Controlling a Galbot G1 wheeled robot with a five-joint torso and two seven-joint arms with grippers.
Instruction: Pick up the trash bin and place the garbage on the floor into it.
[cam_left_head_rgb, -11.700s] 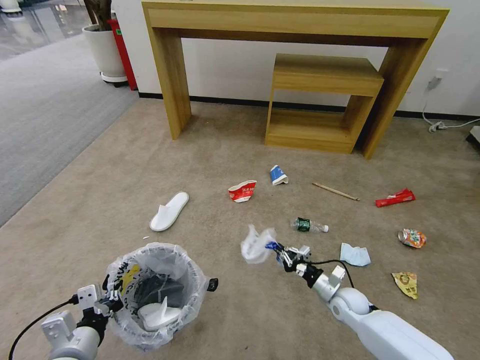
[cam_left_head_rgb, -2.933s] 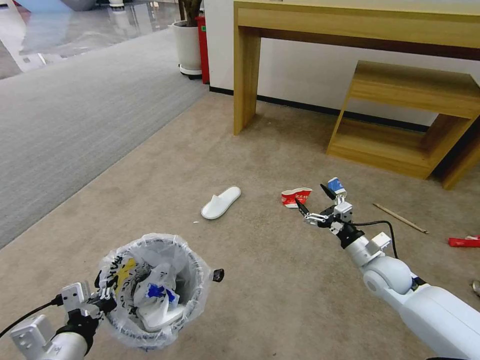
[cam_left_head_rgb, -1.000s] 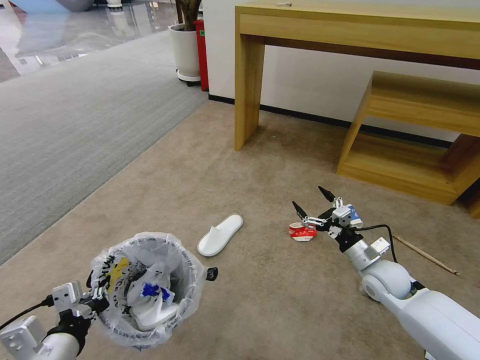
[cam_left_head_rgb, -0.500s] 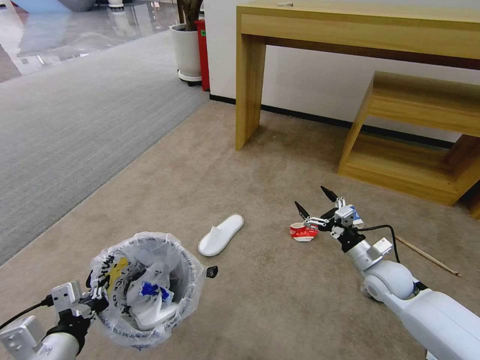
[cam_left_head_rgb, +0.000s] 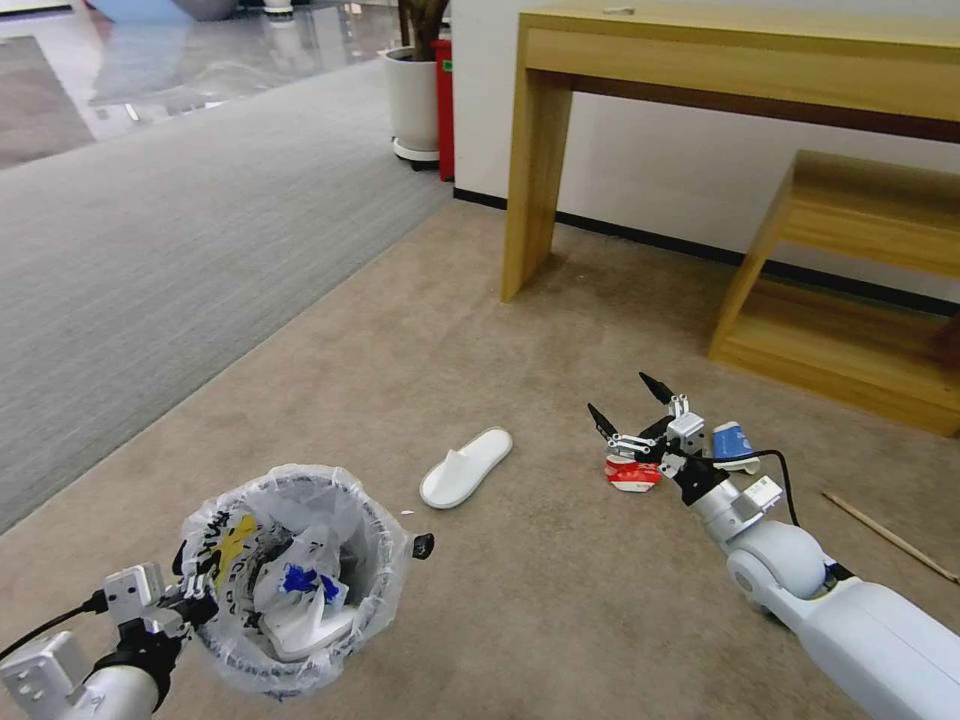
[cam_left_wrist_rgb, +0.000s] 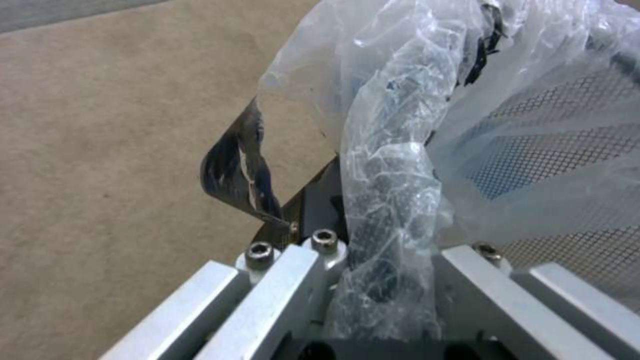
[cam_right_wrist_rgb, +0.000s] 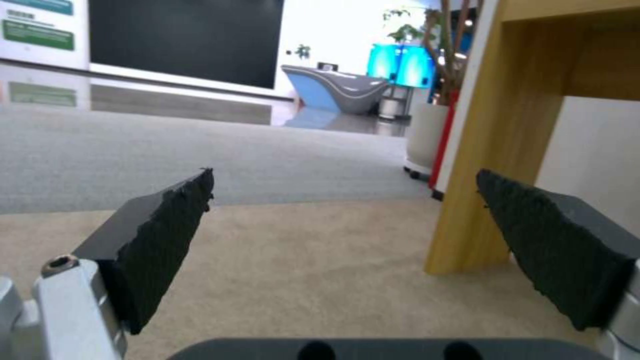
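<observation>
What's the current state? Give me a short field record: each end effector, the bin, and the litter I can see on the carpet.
left end effector: shut on the trash bin rim, holding it
right end effector: open, above the red cup
bin contents: a slipper, a plastic bag
floor litter: white slipper, red cup, blue cup, wooden stick

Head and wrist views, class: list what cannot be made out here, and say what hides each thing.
- Red cup: head view, its right part sits behind the open right gripper.
- Blue cup: head view, partly covered by the right wrist and cable.
- Trash bin bottom: head view, buried under bagged litter.
- Left gripper: left wrist view, its fingertips are wrapped in crinkled liner.
</observation>
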